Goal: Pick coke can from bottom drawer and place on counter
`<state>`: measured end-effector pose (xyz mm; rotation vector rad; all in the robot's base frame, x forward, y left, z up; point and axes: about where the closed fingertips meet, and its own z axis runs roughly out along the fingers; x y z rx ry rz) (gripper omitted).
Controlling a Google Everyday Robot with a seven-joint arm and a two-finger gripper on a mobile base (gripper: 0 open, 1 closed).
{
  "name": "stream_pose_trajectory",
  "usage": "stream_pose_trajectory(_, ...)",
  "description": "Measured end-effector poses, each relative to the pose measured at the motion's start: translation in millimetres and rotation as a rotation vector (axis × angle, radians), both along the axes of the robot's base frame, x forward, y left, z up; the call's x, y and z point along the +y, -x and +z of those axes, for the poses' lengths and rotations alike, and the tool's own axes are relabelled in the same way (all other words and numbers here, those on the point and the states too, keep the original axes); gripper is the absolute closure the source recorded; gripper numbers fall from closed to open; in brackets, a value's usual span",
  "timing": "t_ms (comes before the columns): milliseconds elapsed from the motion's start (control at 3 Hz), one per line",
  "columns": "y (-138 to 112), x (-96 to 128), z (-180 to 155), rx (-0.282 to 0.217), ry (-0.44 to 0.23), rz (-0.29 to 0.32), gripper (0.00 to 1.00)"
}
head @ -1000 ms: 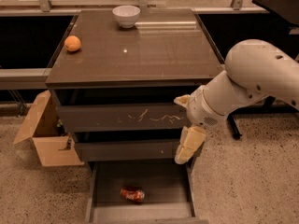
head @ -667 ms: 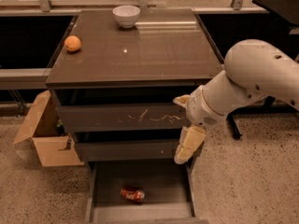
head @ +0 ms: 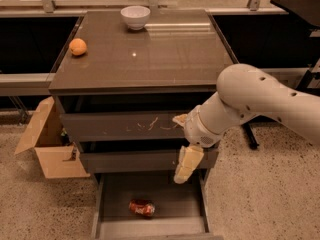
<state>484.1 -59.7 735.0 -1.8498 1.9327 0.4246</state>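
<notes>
The coke can [head: 142, 208] lies on its side on the floor of the open bottom drawer [head: 117, 196], near the front and left of the middle. My gripper [head: 182, 145] hangs in front of the cabinet's right side, above the drawer's right part and up and to the right of the can. It is open and empty: one cream finger [head: 187, 164] points down and the other sits by the scratched drawer front. The counter [head: 150, 54] is the glossy top of the cabinet.
A white bowl [head: 135, 16] stands at the counter's back edge and an orange [head: 78, 47] at its left edge. An open cardboard box [head: 47, 144] sits on the floor left of the cabinet. My white arm [head: 260, 96] reaches in from the right.
My gripper has moved a little to the left and down, closer to the open bottom drawer. The can, the bowl and the orange have not moved.
</notes>
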Motion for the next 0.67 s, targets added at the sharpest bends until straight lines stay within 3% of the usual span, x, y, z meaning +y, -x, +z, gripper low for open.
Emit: stream_pose_trajectory(667,4.1,35.7,-73.1,0.019,-0.053,0.035,0.0)
